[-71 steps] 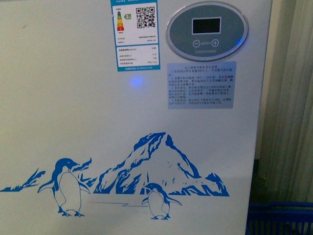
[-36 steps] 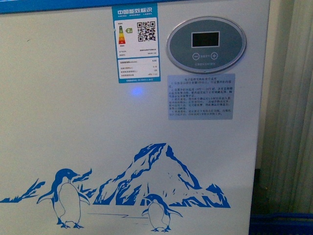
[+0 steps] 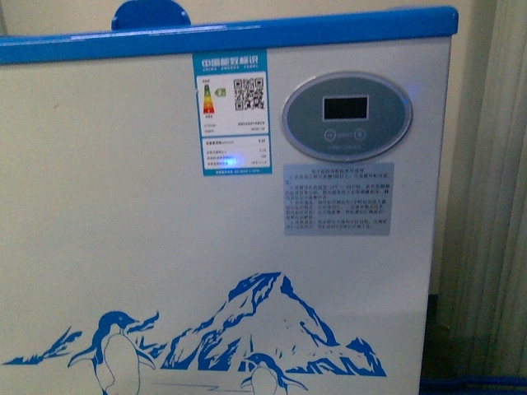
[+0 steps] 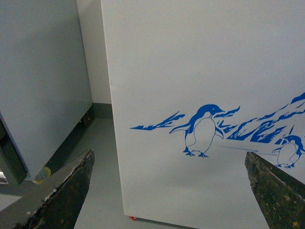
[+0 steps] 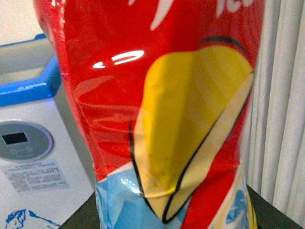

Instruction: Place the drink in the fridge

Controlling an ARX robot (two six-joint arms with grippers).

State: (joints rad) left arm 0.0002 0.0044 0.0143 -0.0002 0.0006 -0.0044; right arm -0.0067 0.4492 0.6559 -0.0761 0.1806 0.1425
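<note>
Drink [image 5: 157, 95]: glossy wrap, mostly red, with a large yellow shape outlined in black, a pale blue patch lower down and white lettering cut off at the edge; the cap is out of view. It fills the right wrist view, held in the right gripper [image 5: 175, 214] between dark fingers [image 5: 267, 217] that just show on either side of its lower body. The fridge [image 3: 123, 247], with its blue rim [image 3: 247, 37] and oval grey display [image 3: 347, 116], lies beyond it, away from the hand. Left gripper [image 4: 167, 183]: fingers spread wide with nothing between them, facing the fridge's penguin-and-mountain picture [image 4: 202, 131].
</note>
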